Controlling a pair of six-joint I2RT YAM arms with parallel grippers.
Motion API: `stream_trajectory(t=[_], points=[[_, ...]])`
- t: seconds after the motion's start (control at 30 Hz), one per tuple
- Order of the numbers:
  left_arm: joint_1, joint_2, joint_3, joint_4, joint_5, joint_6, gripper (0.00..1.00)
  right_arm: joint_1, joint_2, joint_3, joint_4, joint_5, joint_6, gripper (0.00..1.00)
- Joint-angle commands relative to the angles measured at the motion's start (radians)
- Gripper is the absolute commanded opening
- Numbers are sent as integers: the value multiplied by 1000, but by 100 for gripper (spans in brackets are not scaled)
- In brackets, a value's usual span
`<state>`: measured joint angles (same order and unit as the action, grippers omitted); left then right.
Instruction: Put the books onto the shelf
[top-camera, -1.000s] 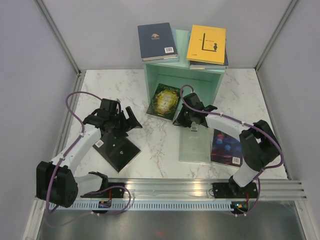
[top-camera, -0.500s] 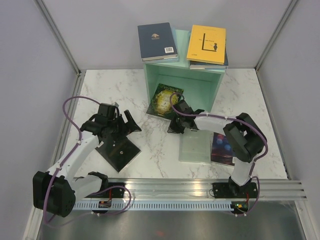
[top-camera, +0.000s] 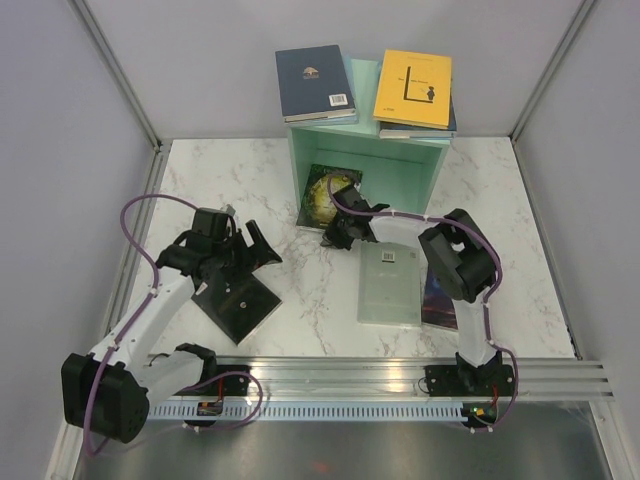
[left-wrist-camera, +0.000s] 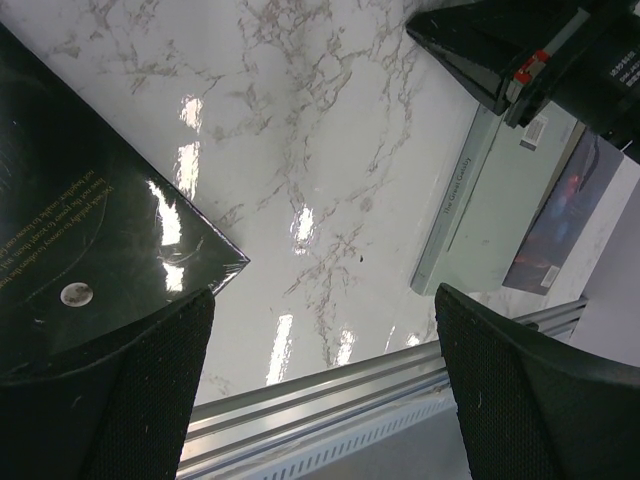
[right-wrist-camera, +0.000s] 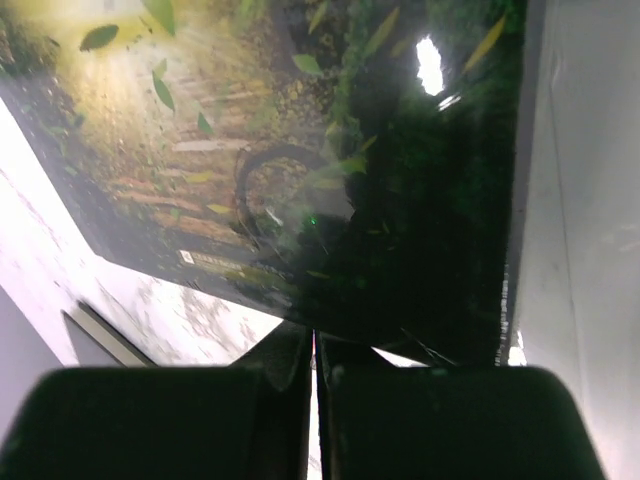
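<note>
The left gripper hangs spread wide over a glossy black paperback on the white marble table. Farther back, the right gripper, fingers pressed together, meets the near edge of a leafy green-gold paperback lying partly inside the mint-green wooden open-fronted shelf.

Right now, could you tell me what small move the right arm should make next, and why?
Probably nudge forward: the right end effector, shut, sits at the near edge of the leafy green book, which looks only partly inside the shelf.
</note>
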<state>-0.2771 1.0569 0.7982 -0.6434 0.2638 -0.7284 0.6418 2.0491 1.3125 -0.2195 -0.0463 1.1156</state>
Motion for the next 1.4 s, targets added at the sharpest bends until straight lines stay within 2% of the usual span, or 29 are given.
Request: stream_trajectory(t=[0.0, 0.4, 0.53, 0.63, 0.67, 0.73, 0.8, 0.87, 0.9, 1.0, 1.07, 1.1, 1.2, 1.3, 1.37], points=[[-2, -28, -5, -9, 12, -6, 93, -37, 72, 63, -44, 103, 50, 0], [-4, -47, 6, -56, 14, 18, 93, -96, 190, 254, -75, 123, 115, 0], [-4, -52, 27, -104, -12, 46, 93, -108, 226, 309, -67, 79, 101, 0], [-2, -49, 73, -171, -72, 89, 95, -97, 183, 246, 46, 8, 92, 0], [-2, -46, 87, -192, -122, 118, 95, -94, 163, 175, 143, -13, 90, 0], [-2, -34, 123, -277, -181, 144, 96, -77, 96, 110, 210, -79, 75, 0], [4, -25, 144, -371, -306, 164, 98, -62, 27, 45, 249, -116, 17, 0], [21, -24, 154, -409, -375, 159, 100, -38, -32, -42, 268, -136, -25, 8], [35, -28, 154, -421, -380, 153, 100, -30, -88, -79, 290, -151, -28, 26], [142, -8, 141, -458, -388, 145, 100, 2, -144, -202, 408, -266, -19, 63], [211, 35, 130, -469, -382, 165, 100, 35, -145, -238, 468, -360, -17, 70], [248, 75, 130, -470, -374, 168, 100, 45, -139, -243, 479, -378, -22, 79], [437, 158, 133, -449, -353, 184, 100, 84, -110, -231, 482, -437, -39, 81], [544, 228, 128, -414, -321, 188, 100, 102, -72, -185, 459, -463, -54, 81], [559, 271, 130, -385, -322, 179, 100, 102, -52, -135, 424, -469, -77, 81]])
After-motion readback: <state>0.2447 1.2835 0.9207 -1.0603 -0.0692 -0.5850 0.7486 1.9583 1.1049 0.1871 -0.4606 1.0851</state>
